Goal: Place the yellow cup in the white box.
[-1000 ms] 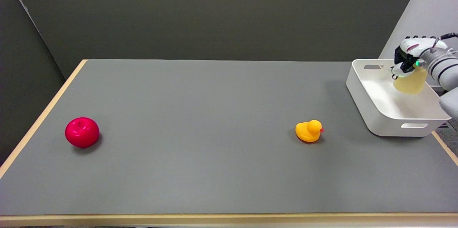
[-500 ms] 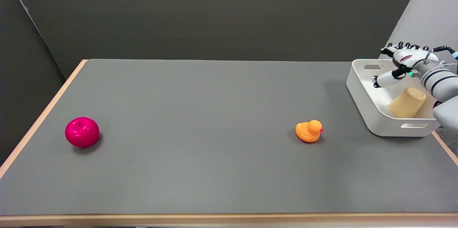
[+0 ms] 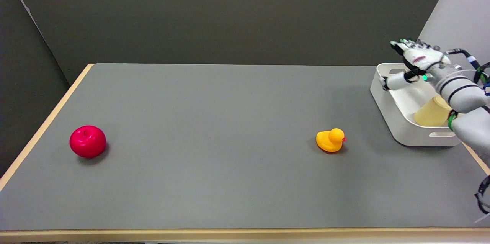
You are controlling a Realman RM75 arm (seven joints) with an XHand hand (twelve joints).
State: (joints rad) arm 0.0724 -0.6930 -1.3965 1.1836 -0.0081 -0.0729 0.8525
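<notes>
Since release, yellow cup (image 3: 430, 113) lay tipped inside white box (image 3: 394, 119); we noted right hand (image 3: 415, 62) spread, empty, risking snagging the rim on withdrawal.

The pale yellow cup (image 3: 430, 113) lies tipped on its side inside the white box (image 3: 398, 125), near the box's front wall.

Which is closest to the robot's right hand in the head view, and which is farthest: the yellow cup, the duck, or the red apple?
Measured from the right hand, open above the white box:
1. Yellow cup, lying inside the box just below the hand.
2. Duck, on the table left of the box.
3. Red apple, far away at the table's left end.
</notes>
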